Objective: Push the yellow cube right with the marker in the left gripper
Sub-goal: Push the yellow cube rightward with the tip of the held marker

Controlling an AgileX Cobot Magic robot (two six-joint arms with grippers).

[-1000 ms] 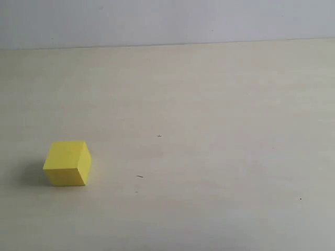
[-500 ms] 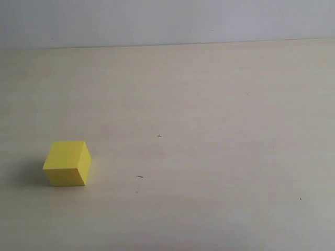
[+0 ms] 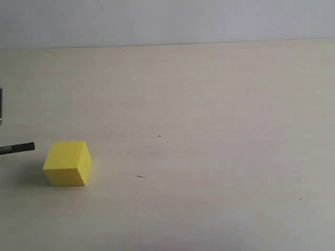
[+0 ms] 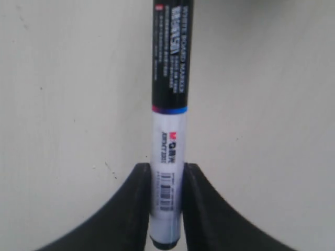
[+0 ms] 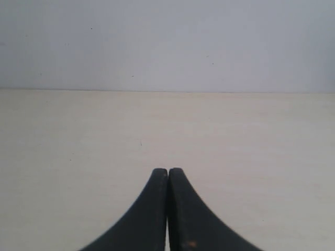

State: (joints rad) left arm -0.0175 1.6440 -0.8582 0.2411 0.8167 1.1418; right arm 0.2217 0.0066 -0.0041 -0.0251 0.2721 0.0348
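Observation:
The yellow cube [image 3: 67, 162] rests on the pale table at the lower left of the exterior view. Just left of it the black capped end of the marker [image 3: 18, 148] pokes in from the frame's left edge, lying nearly level and a small gap short of the cube. In the left wrist view my left gripper [image 4: 166, 170] is shut on the white labelled barrel of the marker [image 4: 168, 120], whose black cap points away from the jaws. The cube does not show there. My right gripper [image 5: 167, 171] is shut with nothing in it and is out of the exterior view.
The pale table [image 3: 209, 130] stretches to the right of the cube, bearing only a few tiny dark specks [image 3: 140, 177]. A grey wall [image 3: 167, 21] rises behind the table's far edge. A thin grey sliver [image 3: 1, 107] sits at the left frame edge.
The marker's black tip has come into the exterior view from the left edge, moving right toward the cube. The cube has not moved.

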